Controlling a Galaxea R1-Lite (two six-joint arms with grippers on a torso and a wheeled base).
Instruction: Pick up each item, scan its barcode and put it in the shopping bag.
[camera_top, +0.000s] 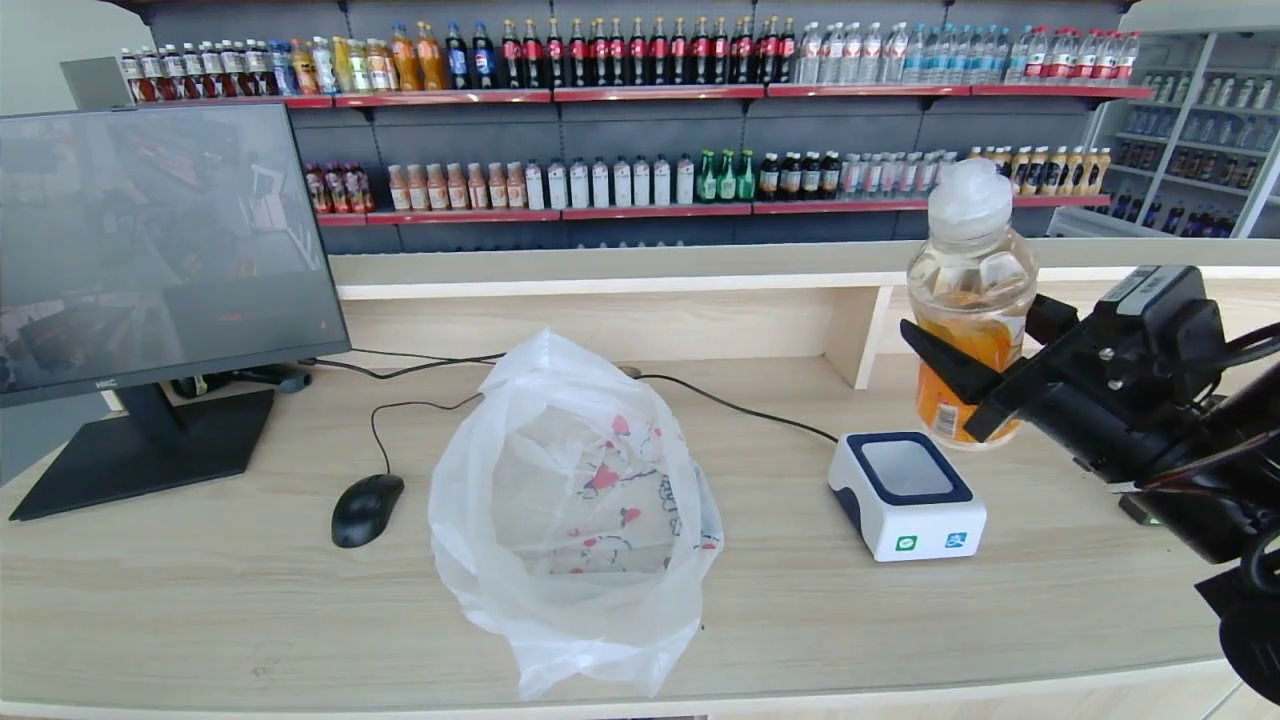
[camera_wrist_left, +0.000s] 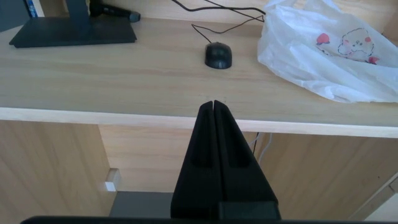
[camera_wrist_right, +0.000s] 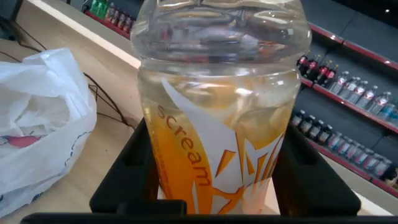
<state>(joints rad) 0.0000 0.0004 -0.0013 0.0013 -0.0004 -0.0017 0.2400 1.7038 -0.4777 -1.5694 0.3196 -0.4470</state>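
Bottle (camera_top: 972, 300) w/ orange label sits upright in your right claw (camera_top: 985, 350), fingers clamped on its lower half, just beyond & right of the scanner (camera_top: 906, 493). Can't tell if it's off the counter (camera_top: 200, 600). Bag (camera_top: 575, 520) stands open left of the scanner, mid-counter. Left claw (camera_wrist_left: 214, 109) is pressed together at the counter's front edge, mouse (camera_wrist_left: 218, 55) beyond it.

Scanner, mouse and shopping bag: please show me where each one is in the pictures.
scanner (camera_top: 905, 468), head view, on its top window.
mouse (camera_top: 366, 508), head view, on its back.
shopping bag (camera_top: 468, 505), head view, on its left wall.
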